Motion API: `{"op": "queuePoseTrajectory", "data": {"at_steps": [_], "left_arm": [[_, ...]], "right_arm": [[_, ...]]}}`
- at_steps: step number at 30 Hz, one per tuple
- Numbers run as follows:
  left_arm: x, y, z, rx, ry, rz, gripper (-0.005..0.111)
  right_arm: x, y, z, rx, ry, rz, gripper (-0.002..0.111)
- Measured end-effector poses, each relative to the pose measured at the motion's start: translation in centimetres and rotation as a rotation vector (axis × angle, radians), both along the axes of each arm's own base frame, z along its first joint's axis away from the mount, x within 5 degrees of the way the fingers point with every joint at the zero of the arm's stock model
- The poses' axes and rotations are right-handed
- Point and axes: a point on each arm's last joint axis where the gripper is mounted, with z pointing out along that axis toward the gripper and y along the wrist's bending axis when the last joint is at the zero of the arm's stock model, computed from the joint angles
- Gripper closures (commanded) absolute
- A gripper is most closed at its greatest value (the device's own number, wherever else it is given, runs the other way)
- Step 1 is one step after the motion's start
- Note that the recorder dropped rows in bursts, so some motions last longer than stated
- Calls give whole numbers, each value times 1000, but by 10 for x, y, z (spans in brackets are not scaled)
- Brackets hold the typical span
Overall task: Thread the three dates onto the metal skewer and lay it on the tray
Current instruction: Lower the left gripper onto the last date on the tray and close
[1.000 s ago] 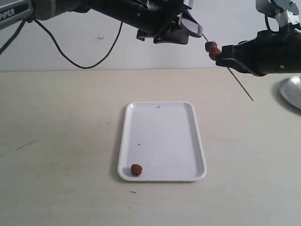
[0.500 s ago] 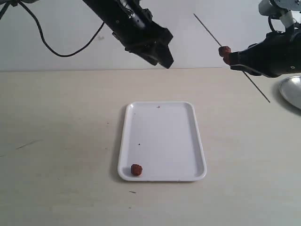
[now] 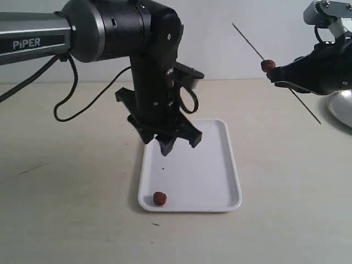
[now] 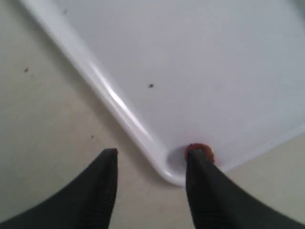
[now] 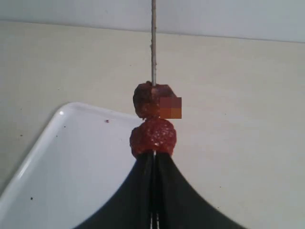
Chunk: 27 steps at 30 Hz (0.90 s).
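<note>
My right gripper (image 3: 273, 74) is clamped shut on the metal skewer (image 3: 250, 43) and holds it in the air over the table (image 3: 66, 192), beyond the tray's far right corner and near a silvery dish (image 3: 342, 107). The rod slants, with its upper end pointing up and towards the left arm and its lower end running down past the fingers towards the dish. In the right wrist view I see two dates (image 5: 153, 136) threaded on it. They touch each other, and the lower one sits right against my fingertips.

The third date (image 3: 159, 198) lies loose inside the white tray (image 3: 235, 170), tucked into its near left corner.

My left gripper (image 3: 179, 144) points straight down over the left side of the tray, with its jaws apart and nothing between them. From its wrist camera, one finger hangs over the bare table outside the rim, and the other partly hides the loose date.
</note>
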Motion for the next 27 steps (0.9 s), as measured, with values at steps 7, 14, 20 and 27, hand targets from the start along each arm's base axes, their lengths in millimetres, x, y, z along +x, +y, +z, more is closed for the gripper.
{"op": "queuePoseTrajectory", "data": {"at_steps": [7,14,20,27], "left_arm": [[-72,-15,-6,-140,-137,157,61],[-91,-14,-39,-199,-153,418,61],[-87,-11,-48,-165,-192,487,61],[-84,-10,-65,-118,-203,529,61]], "right_arm": [[-4,7,-2,48,30,62,108],[-9,7,-10,54,59,54,108],[-9,7,-11,58,60,52,108],[-9,7,-11,59,61,51,108]]}}
